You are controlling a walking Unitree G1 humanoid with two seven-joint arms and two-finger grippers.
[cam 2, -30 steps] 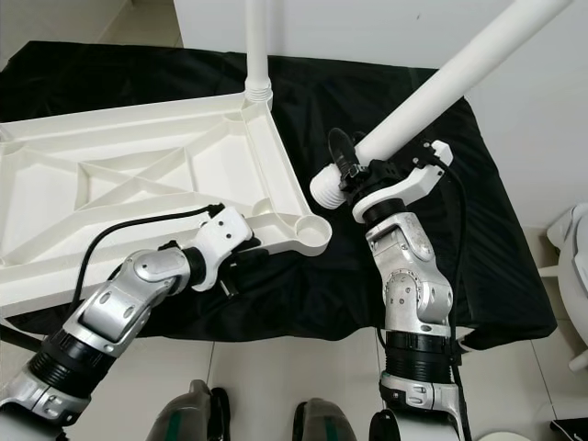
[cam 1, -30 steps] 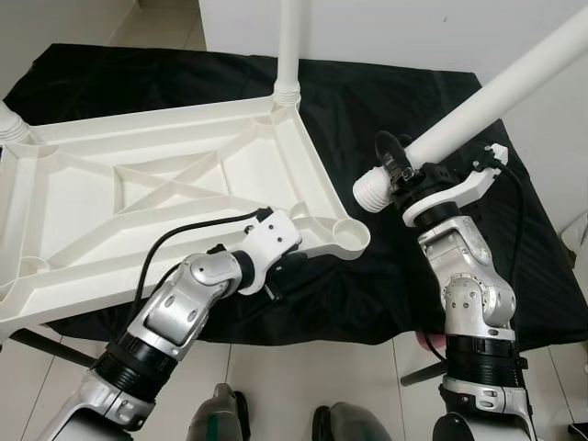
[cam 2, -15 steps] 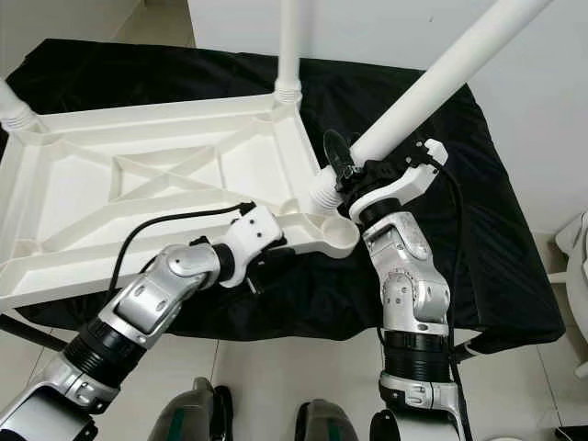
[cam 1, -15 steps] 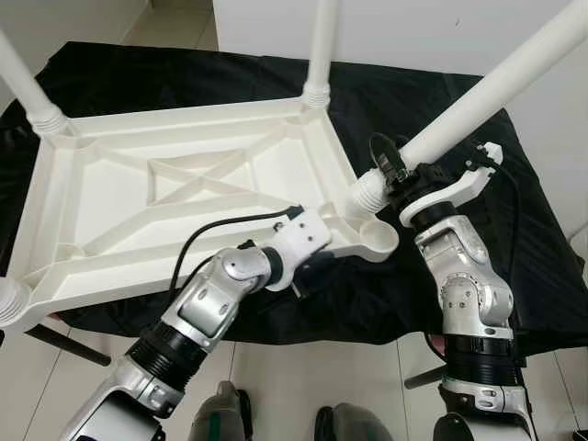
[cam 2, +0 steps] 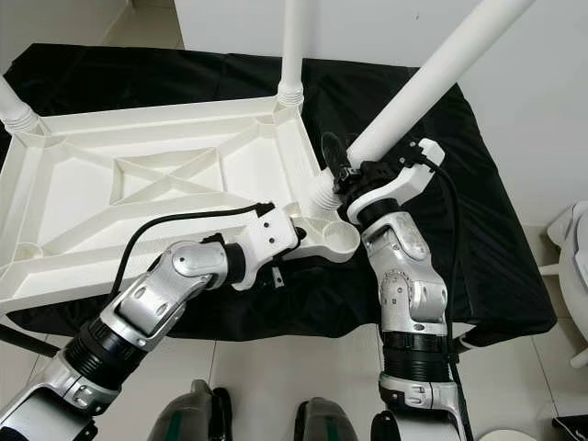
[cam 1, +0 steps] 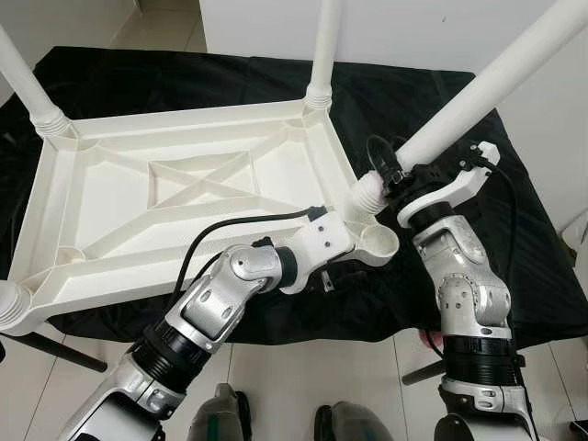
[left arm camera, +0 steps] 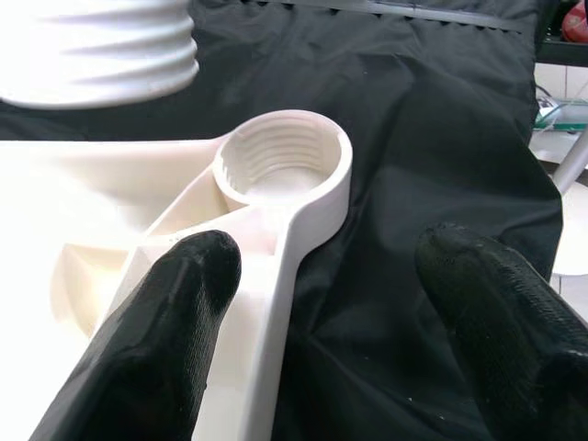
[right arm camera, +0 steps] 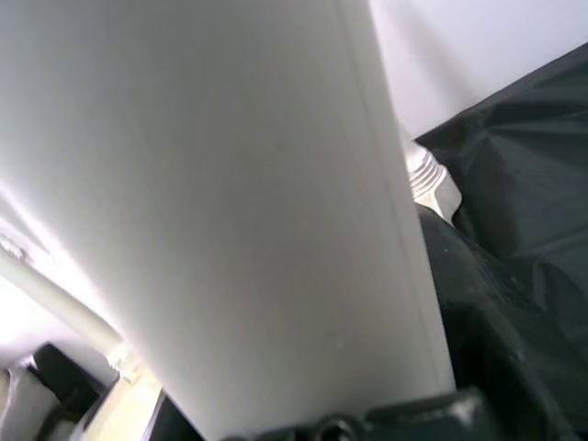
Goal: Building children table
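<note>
An upturned white table top (cam 1: 184,197) lies on a black cloth (cam 1: 432,110) with three legs already standing in its corners. The left claw (left arm camera: 322,322) straddles the near right rim, its fingers (left arm camera: 175,322) spread wide, one resting on the plastic and the other over the cloth. Just ahead sits the empty threaded socket (left arm camera: 283,161). The right claw (cam 1: 390,179) is clamped around the fourth leg (cam 1: 478,87), held tilted, its ribbed end just beside the socket.
</note>
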